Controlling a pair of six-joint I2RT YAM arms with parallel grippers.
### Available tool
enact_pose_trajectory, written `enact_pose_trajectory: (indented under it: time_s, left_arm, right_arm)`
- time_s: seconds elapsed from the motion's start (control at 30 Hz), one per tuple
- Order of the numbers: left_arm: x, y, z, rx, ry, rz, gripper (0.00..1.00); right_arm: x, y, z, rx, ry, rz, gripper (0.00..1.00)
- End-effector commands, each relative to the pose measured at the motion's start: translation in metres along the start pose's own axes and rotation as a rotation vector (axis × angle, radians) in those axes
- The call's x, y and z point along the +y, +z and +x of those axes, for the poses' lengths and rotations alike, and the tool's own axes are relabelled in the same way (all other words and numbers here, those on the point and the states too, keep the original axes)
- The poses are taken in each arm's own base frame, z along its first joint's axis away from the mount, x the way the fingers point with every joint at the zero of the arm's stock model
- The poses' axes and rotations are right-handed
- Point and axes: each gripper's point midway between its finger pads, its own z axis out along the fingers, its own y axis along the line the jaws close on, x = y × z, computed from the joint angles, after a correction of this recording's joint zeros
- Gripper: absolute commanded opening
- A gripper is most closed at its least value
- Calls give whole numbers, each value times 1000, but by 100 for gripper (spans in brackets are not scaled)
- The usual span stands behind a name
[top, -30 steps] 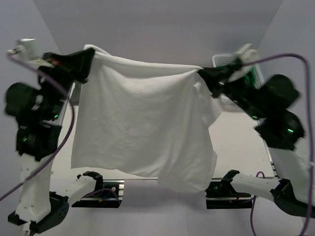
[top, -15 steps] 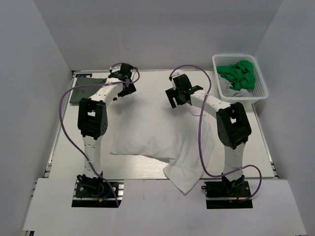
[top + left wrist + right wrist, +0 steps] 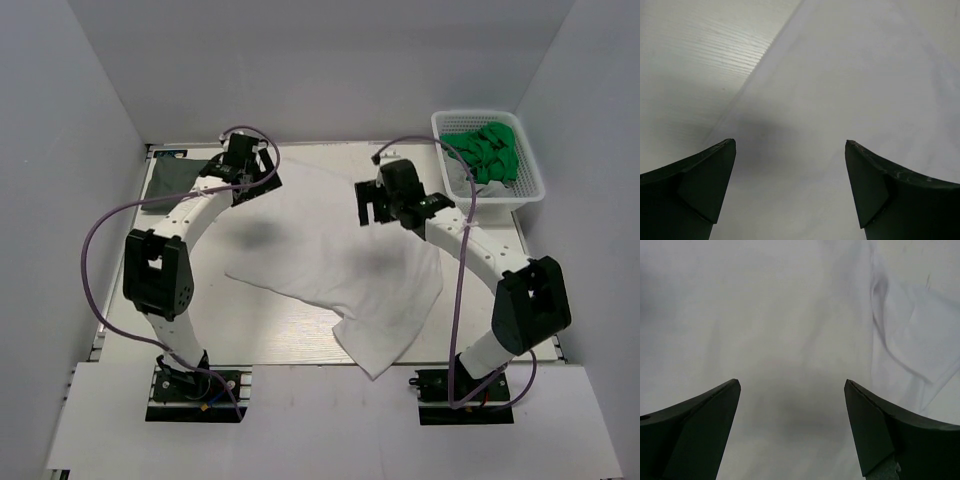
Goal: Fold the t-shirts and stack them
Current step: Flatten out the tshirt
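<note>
The white t-shirt [image 3: 340,265] lies spread on the table, rumpled, with one corner reaching toward the front edge [image 3: 375,365]. A dark grey-green t-shirt [image 3: 175,180] lies flat at the far left, partly behind the left arm. My left gripper [image 3: 260,182] hovers open over the white shirt's far left edge; in the left wrist view its fingers [image 3: 715,170] stand wide apart above white cloth [image 3: 855,90] and bare table. My right gripper [image 3: 373,206] hangs open over the shirt's far right part; the right wrist view shows only white cloth [image 3: 790,315] under the gap, with a fold [image 3: 900,340] at the right.
A white mesh basket [image 3: 475,114] holding green items [image 3: 485,150] stands at the far right corner. White walls close in the table on three sides. Purple cables loop off both arms.
A second ago both grippers held the white shirt stretched up high. It has dropped onto the table, both grippers have opened, and the arms now hover low over its far edge.
</note>
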Motion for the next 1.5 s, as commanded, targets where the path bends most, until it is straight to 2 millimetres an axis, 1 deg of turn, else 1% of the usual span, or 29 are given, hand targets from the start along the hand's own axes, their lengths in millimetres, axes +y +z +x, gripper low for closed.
enact_pose_trajectory:
  time_s: [0.0, 0.03, 0.07, 0.13, 0.17, 0.27, 0.3, 0.37, 0.43, 0.47, 0.5, 0.53, 0.6, 0.67, 0.77, 0.9, 0.93, 1.07, 1.13, 1.17, 1.2, 1.23, 1.27, 1.3, 1.33, 1.37, 1.4, 1.43, 1.47]
  left_arm:
    - [-14, 21, 40, 116, 30, 108, 100]
    - [-9, 26, 51, 145, 33, 99, 100]
    - [-10, 29, 56, 162, 34, 102, 100]
    - [-2, 36, 74, 213, 31, 80, 100]
    - [4, 39, 83, 239, 35, 62, 100]
    - [18, 41, 105, 281, 31, 32, 100]
    - [30, 42, 123, 319, 24, 4, 100]
    - [48, 32, 132, 321, 12, -63, 100]
    - [81, 21, 164, 378, -34, -179, 100]
    - [94, 12, 163, 360, -68, -226, 100]
    - [114, 4, 182, 392, -113, -292, 100]
    - [128, -6, 191, 406, -121, -346, 100]
    - [150, -23, 196, 370, -144, -438, 100]
    - [168, -41, 203, 373, -143, -512, 100]
    - [177, -61, 197, 345, -155, -549, 100]
    - [175, -79, 188, 314, -177, -524, 100]
    - [172, -81, 186, 305, -163, -505, 100]
    - [149, -90, 141, 186, -179, -413, 100]
    - [134, -92, 117, 131, -157, -353, 100]
    - [129, -91, 108, 110, -153, -332, 100]
    - [122, -90, 97, 79, -154, -303, 100]
    - [112, -89, 87, 64, -151, -272, 100]
    - [109, -85, 82, 62, -126, -266, 100]
    - [101, -85, 69, 34, -127, -242, 100]
    - [96, -82, 65, 33, -118, -228, 100]
    - [92, -79, 62, 33, -95, -214, 100]
    - [86, -70, 61, 39, -87, -197, 100]
    - [79, -67, 56, 36, -83, -178, 100]
    - [75, -63, 55, 45, -72, -166, 100]
  right_arm:
    - [-6, 3, 56, 141, 100, 16, 90]
    - [-7, 0, 60, 147, 119, 17, 90]
    - [-8, -2, 77, 181, 121, 15, 90]
    - [-10, -4, 86, 197, 139, 23, 90]
    - [-14, -7, 98, 215, 148, 30, 90]
    - [-17, -12, 108, 225, 163, 35, 90]
    - [-18, -13, 116, 244, 169, 36, 90]
    - [-14, -15, 126, 272, 171, 9, 90]
    - [-8, -19, 142, 323, 164, -31, 90]
    - [-3, -20, 146, 339, 166, -51, 90]
    - [5, -24, 160, 389, 175, -100, 90]
    - [9, -26, 165, 404, 167, -121, 90]
    - [25, -31, 177, 454, 179, -209, 90]
    - [31, -37, 194, 496, 169, -247, 90]
    - [41, -48, 203, 519, 151, -295, 90]
    - [49, -63, 208, 524, 131, -327, 90]
    - [52, -66, 206, 513, 132, -342, 90]
    - [56, -72, 194, 471, 131, -354, 90]
    - [49, -70, 172, 390, 140, -304, 90]
    - [43, -66, 145, 312, 141, -254, 90]
    - [39, -65, 133, 281, 166, -219, 90]
    - [34, -61, 126, 269, 179, -181, 90]
    - [24, -55, 96, 196, 176, -106, 90]
    - [19, -51, 87, 183, 189, -86, 90]
    - [16, -49, 80, 177, 197, -67, 90]
    - [14, -34, 73, 191, 204, -36, 90]
    - [8, -29, 55, 162, 213, -28, 90]
    - [10, -17, 47, 168, 211, -33, 90]
    - [3, -3, 49, 191, 222, -15, 90]
